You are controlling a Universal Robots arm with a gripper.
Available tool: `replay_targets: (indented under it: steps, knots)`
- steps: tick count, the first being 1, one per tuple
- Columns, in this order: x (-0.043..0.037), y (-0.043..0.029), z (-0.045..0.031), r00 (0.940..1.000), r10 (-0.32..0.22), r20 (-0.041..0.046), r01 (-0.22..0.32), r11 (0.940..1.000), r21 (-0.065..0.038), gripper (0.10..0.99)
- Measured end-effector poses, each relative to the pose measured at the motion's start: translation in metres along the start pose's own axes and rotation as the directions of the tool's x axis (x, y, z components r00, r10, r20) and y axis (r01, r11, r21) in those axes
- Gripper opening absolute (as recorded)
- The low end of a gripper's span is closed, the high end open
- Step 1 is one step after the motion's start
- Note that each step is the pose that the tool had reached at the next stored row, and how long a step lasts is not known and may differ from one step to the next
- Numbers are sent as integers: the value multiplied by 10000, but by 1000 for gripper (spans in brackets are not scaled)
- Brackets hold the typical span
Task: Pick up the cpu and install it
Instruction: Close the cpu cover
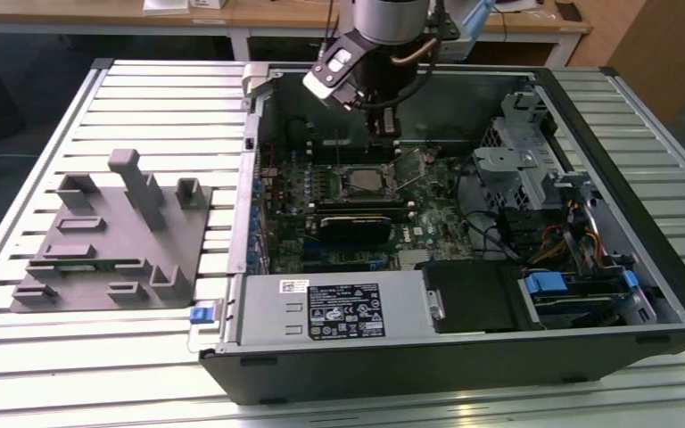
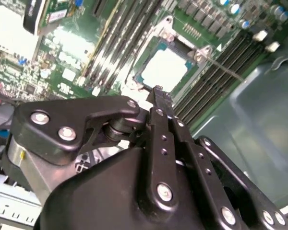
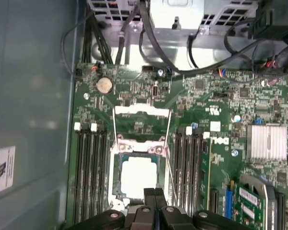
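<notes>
**Operator:** Report task status.

**Technician:** Judged from the frames, the pick-up and the placing are done; the cpu (image 3: 139, 177) lies flat inside the CPU socket (image 3: 116, 178), silvery top upward. The load plate (image 3: 141, 120) is folded back from the socket, so the chip is not yet clamped, and the installation reads as nearly complete.

**Operator:** Gripper condition?

**Technician:** The gripper (image 3: 154, 191) hovers just above the socket's edge; its fingers are pressed together with nothing between them. It does not touch the chip.

**Operator:** List containers and contents, largest first.

**Technician:** The slatted table (image 1: 140, 98) carries the open computer case (image 1: 245, 223) and, at the exterior view's left, the grey fixture (image 1: 117, 241) with upright blocks. I cannot tell what its recesses hold. The case contains the motherboard (image 1: 438, 218), a metal drive cage (image 1: 521, 156) and cable bundles. The motherboard carries the memory slots (image 3: 91, 167) on both sides of the socket; the socket holds the cpu.
</notes>
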State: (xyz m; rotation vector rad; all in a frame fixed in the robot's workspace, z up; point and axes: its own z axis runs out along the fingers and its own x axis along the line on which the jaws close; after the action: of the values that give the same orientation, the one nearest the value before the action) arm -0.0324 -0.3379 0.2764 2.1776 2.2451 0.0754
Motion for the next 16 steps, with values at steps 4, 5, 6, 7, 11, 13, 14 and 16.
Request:
replay_targets:
  steps: [4, 5, 6, 7, 11, 13, 14, 16]
  knots:
    - [0, 108, 16, 10000, 0, -1, 0, 10000, 9, 106]
    - [3, 129, 18, 10000, 0, -1, 0, 10000, 9, 106]
    - [9, 146, 20, 10000, -1, 0, 1, 10000, 10, 106]
    - [20, 159, 21, 10000, -1, 1, 1, 10000, 10, 106]
    - [70, 219, 30, 10000, -1, 15, 1, 10000, 13, 106]
    - [78, 248, 36, 10000, 0, 13, 0, 10000, 20, 106]
    - [80, 269, 40, 10000, 0, 12, 0, 10000, 24, 106]
    - [81, 319, 47, 10000, 0, 11, 0, 10000, 45, 106]
